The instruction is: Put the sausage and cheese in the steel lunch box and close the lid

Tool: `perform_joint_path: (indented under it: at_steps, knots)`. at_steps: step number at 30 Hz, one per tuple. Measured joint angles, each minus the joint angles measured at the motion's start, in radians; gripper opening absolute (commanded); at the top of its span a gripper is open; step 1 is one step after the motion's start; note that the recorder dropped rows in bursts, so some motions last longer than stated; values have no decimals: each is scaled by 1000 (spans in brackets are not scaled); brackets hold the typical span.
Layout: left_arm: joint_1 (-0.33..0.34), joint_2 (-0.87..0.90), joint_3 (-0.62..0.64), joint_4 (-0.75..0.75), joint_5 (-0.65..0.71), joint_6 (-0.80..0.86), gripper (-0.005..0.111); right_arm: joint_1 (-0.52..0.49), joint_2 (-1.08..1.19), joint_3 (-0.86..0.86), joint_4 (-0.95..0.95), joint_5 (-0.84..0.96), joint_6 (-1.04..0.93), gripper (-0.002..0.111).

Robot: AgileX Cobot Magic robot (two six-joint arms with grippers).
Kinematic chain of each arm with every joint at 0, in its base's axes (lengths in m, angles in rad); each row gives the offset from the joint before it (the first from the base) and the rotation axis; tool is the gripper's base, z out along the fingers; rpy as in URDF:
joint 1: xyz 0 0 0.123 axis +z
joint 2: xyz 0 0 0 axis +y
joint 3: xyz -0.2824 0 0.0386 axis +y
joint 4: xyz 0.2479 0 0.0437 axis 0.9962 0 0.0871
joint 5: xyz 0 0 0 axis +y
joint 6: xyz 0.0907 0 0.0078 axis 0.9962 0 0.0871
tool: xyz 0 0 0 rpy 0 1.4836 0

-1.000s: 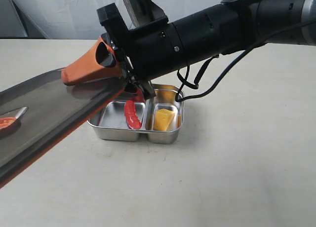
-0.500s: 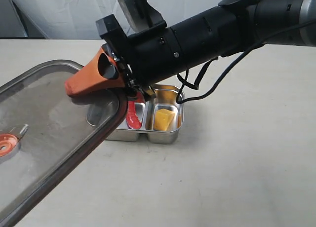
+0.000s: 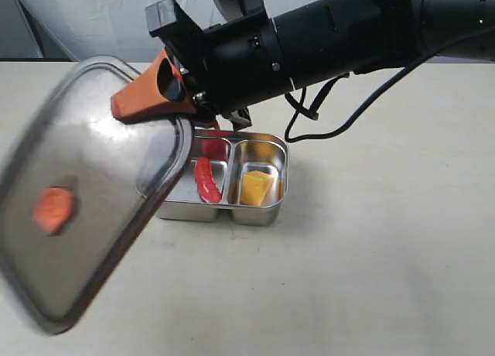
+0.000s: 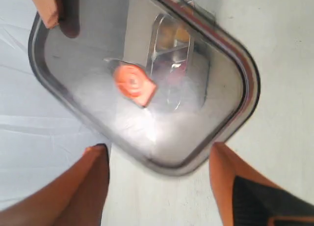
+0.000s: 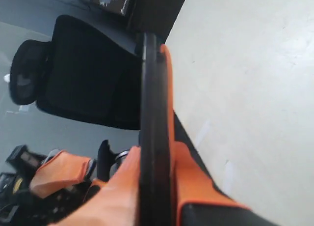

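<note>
The steel lunch box [image 3: 267, 213] stands on the table. The red sausage [image 3: 205, 179] lies in its left compartment and the yellow cheese [image 3: 257, 187] in its right one. My right gripper [image 3: 174, 100] is shut on the upper edge of the smoky lid [image 3: 93, 193], which hangs tilted left of the box, partly in front of it, orange valve tab [image 3: 54, 209] showing. In the right wrist view the lid [image 5: 149, 113] is edge-on between the right gripper [image 5: 153, 152] fingers. My left gripper [image 4: 158, 146] is open, with the lid [image 4: 98, 49] just beyond its fingertips, apart from them.
A black cable [image 3: 309, 131] loops down from the right arm [image 3: 348, 39] behind the box. A black office chair [image 5: 73, 78] stands past the table edge. Bare table [image 3: 387, 255] lies right of and in front of the box.
The left gripper has opened and let go of the lid. The lid has swung from nearly flat to hanging steeply from the right gripper, which has tightened on it.
</note>
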Motion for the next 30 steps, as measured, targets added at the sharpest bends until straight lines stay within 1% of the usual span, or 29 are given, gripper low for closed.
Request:
perform_joint_path:
  at_steps: [2, 11, 16, 20, 25, 30]
  knots:
    - [0, 0, 0, 0, -2, -2, 57, 0, -4, 13, -7, -69, 0, 0]
    - [-2, 0, 0, 4, -2, -15, 57, 0, -66, 96, 22, -265, 5, 0]
    - [-2, 0, 0, 14, -15, -80, 57, 0, -114, 202, 158, -473, -25, 0]
    - [-2, 0, 0, 17, -92, -198, 57, 0, -133, 267, 257, -633, -100, -1]
    - [-2, 0, 0, 21, -197, -357, 57, 0, -133, 276, 283, -723, -119, -1]
    - [-2, 0, 20, 21, -265, -417, 54, 0, -128, 257, 286, -826, -80, -1]
